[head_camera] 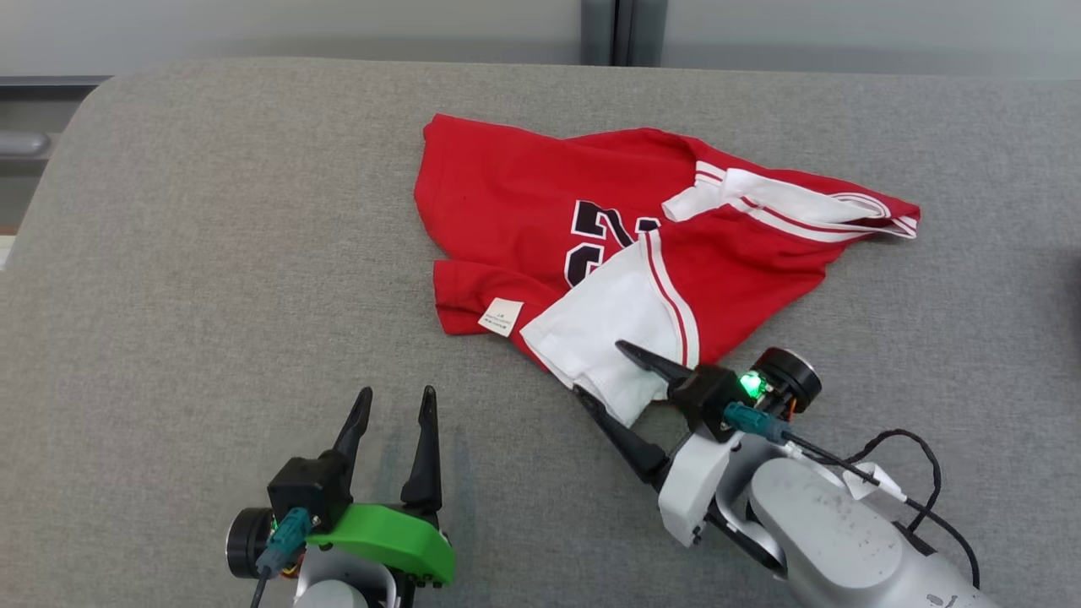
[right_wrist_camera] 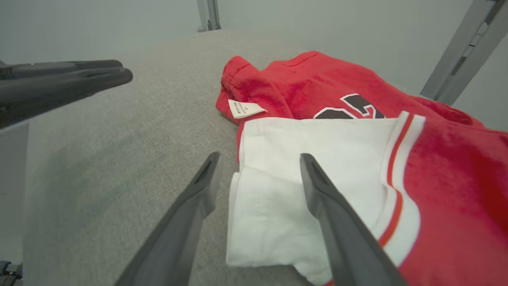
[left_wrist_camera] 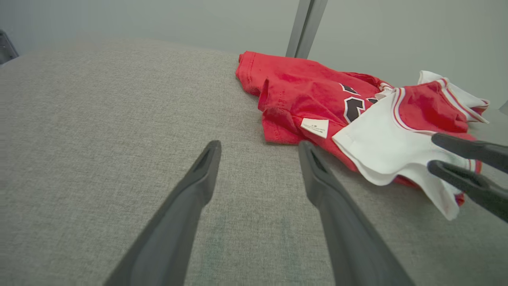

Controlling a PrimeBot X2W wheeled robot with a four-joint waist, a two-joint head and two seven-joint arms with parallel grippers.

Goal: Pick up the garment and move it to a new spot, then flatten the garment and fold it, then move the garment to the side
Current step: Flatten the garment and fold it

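One shirt [head_camera: 540, 219], one label [head_camera: 501, 317]. Left gripper [head_camera: 397, 393], right gripper [head_camera: 600, 367] spread wide, holding nothing. Right wrist view adds: sleeve [right_wrist_camera: 301, 139] between fingers [right_wrist_camera: 329, 214].

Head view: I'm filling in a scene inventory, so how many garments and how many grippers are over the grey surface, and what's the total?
Garments: 1, the red jersey
Grippers: 2, the left gripper and the right gripper, both open
Total: 3
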